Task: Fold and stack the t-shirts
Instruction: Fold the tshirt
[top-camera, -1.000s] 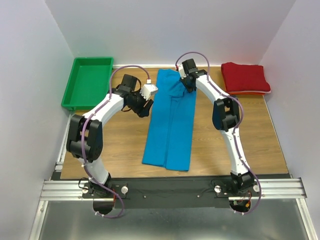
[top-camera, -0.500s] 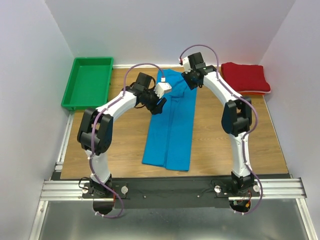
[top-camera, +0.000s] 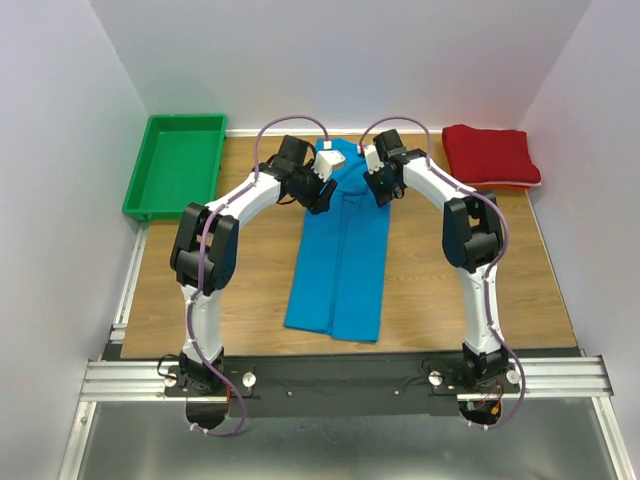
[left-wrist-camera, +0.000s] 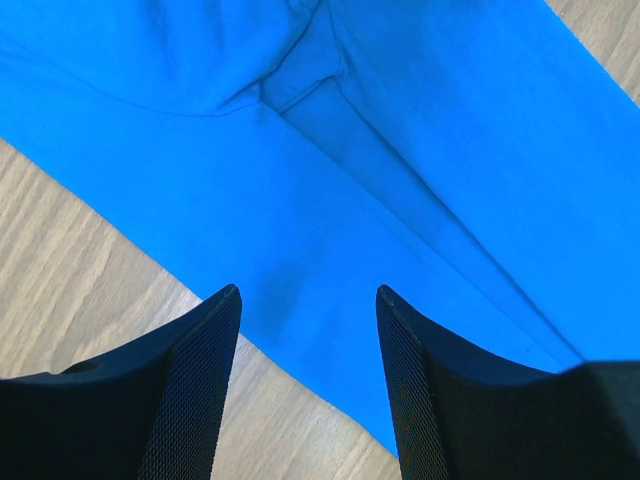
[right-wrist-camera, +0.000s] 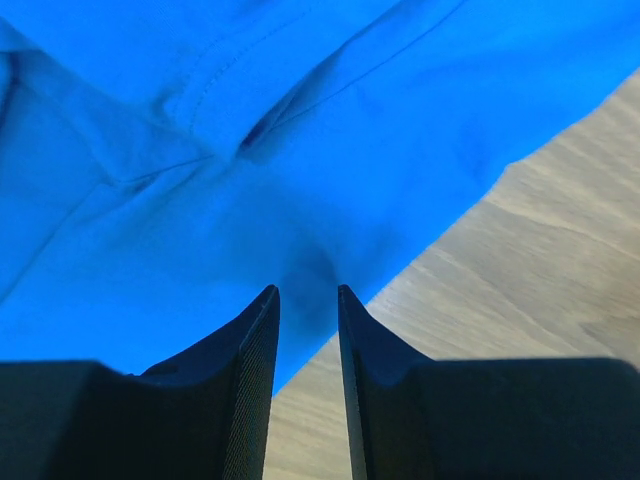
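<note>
The left arm had swung inward since a second ago. The left gripper (left-wrist-camera: 308, 300) had crossed onto the blue shirt's (top-camera: 340, 265) left edge at its far end, and the right gripper (right-wrist-camera: 308, 295) had settled over the right edge. Left fingers were wide apart above the cloth, holding nothing. Right fingers were nearly together with a slim gap, no cloth seen pinched. The shirt lay as a long strip mid-table (top-camera: 250, 290), sides folded in. Probably both were lining up to grab the far end for the lengthwise fold. The red shirt (top-camera: 492, 155) sat folded at the far right and the tray (top-camera: 135, 195) far left. No brands, labels or writing were readable.
</note>
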